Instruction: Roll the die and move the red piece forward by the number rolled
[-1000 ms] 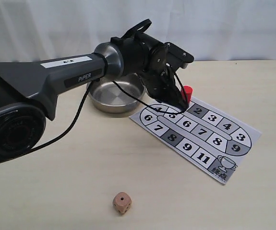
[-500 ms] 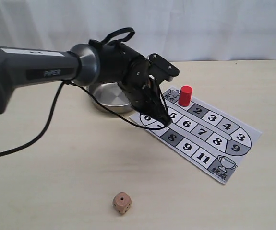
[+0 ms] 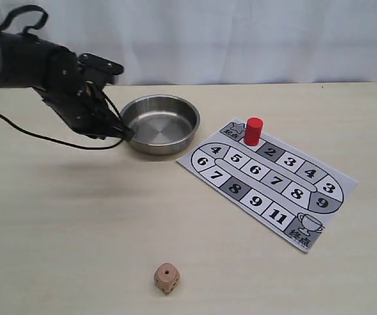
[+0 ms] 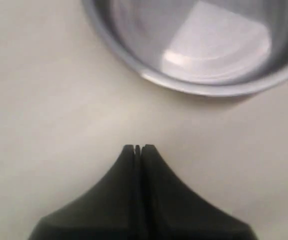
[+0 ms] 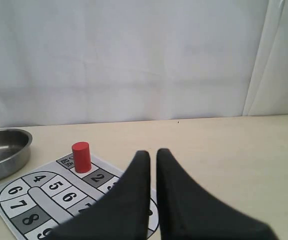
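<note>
- White curtain behind, pale wood bench (image 3: 77, 223) filling the ext view.
- My left hand (image 3: 126, 133) hangs over the bench at the left, just beside the bowl's (image 3: 160, 125) left rim; can't tell if the tips touch the rim.
- Left wrist cam: left hand's fingers (image 4: 151, 165) pressed together, tips meeting, nothing between them. Clenched, empty. Bowl rim just ahead of the tips, bare bench under them.
- Right hand (image 5: 149, 156): seen in its own wrist cam only, not in the ext view. Two dark fingers w/ a thin gap between them, nothing held. Can't tell if that's fully closed.
- Bowl: steel, round, shallow, upright, nothing in it I can see.
- Board (image 3: 273, 180): printed sheet w/ numbered squares, flat on the bench, right of the bowl, lying at a slant. Cup drawing at its near right corner.
- Red piece (image 3: 253, 131): upright at the board's far end, on or at the edge of the square w/ small printed characters, next to the dark "2" square. Well apart from both hands.
- Right wrist cam shows the same: red piece (image 5: 81, 156) standing by the "2", bowl (image 5: 3, 152) left of the board (image 5: 43, 195).
- Die (image 3: 166, 277): on bare bench near the front edge of the ext view, well apart from board, bowl and left hand. One dark pip on its top face.
</note>
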You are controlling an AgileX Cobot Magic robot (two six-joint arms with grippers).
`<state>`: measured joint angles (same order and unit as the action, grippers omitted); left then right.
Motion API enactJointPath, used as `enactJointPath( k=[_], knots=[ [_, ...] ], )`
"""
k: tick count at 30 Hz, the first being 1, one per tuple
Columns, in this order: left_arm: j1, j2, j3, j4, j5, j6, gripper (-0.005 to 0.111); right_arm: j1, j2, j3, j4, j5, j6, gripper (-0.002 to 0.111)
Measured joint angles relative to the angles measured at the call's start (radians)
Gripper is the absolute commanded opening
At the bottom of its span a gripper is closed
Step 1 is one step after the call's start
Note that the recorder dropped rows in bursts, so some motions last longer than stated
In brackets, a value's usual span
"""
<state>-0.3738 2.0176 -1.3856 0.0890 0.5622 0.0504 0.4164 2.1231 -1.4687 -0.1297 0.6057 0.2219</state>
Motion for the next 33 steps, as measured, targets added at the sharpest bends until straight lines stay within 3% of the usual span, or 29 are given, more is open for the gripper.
enactJointPath(
  k=[7, 13, 25, 33],
  knots=[
    [0.237, -0.024, 0.000, -0.077, 0.142, -0.038, 0.000, 0.000, 0.000, 0.000, 0.000, 0.000, 0.000, 0.004],
    [0.338, -0.077, 0.047, -0.102, 0.172, 0.021, 0.000, 0.000, 0.000, 0.000, 0.000, 0.000, 0.000, 0.004],
    [0.361, -0.329, 0.277, -0.102, 0.116, 0.057, 0.000, 0.000, 0.000, 0.000, 0.000, 0.000, 0.000, 0.004],
    [0.361, -0.891, 0.514, -0.081, 0.068, 0.040, 0.000, 0.000, 0.000, 0.000, 0.000, 0.000, 0.000, 0.004]
  ],
)
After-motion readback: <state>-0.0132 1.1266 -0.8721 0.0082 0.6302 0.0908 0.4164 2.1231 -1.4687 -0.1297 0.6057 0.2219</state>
